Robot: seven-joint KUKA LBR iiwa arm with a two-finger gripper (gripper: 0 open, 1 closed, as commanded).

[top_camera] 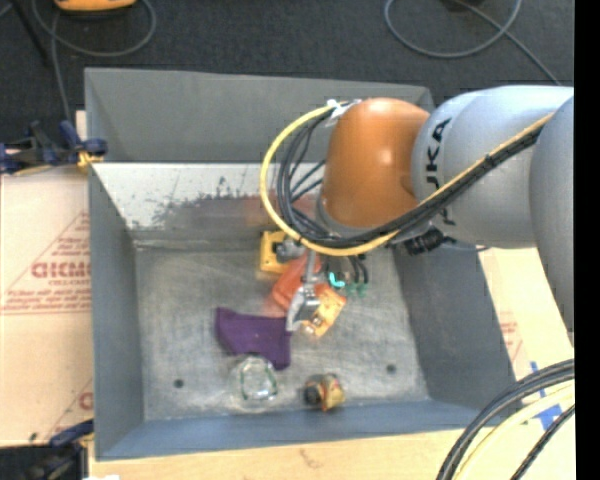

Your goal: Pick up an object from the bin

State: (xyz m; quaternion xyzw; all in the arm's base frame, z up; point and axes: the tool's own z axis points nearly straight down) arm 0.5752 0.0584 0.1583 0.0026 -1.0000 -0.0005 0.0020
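Note:
My gripper hangs below the arm's orange cover, low over the middle of the bin. It sits among a small cluster: an orange piece to its left, a yellow-orange block touching its right side, and a yellow block behind. A purple cloth lies just left of and below the gripper tip. Whether anything is held is hidden.
A clear round cup lies near the bin's front wall, with a small brown and yellow round thing to its right. A small green item shows under the arm. The arm and its cables cover the bin's back right.

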